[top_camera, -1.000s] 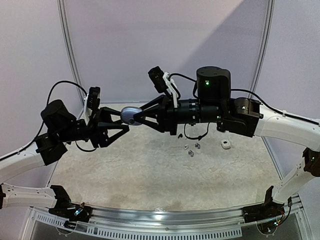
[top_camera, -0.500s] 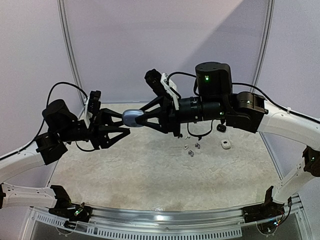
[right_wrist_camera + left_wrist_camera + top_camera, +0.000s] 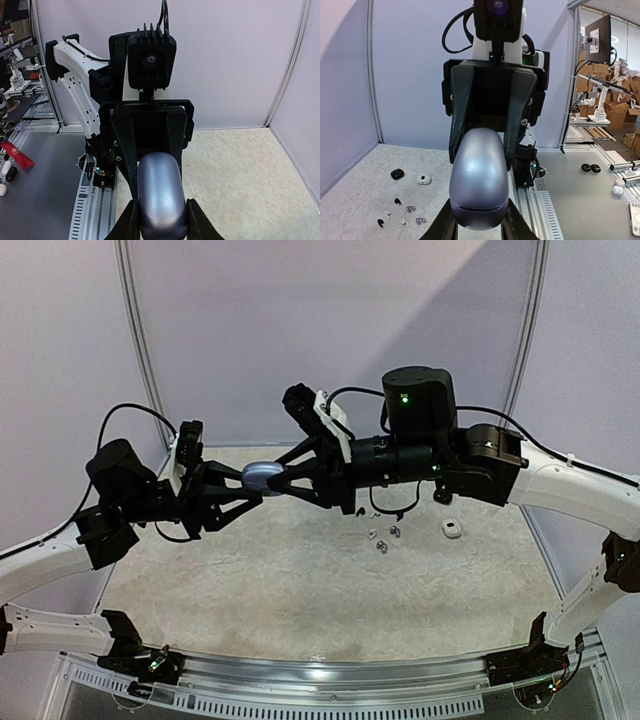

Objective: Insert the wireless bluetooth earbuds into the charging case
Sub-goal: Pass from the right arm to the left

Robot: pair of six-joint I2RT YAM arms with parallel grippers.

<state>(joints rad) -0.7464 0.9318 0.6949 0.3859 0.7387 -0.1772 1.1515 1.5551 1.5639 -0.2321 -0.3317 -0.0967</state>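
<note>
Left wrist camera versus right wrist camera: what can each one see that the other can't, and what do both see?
Only the left wrist view shows the loose earbuds, a small black case and a white case lying on the table. Only the right wrist view shows the left arm and its white body. Both show the grey charging case gripped from opposite ends by the left gripper and the right gripper.

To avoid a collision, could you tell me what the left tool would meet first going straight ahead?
The silvery charging case, whose near end the left tool flanks; directly behind it stands the right tool, gripping the case's far end.
</note>
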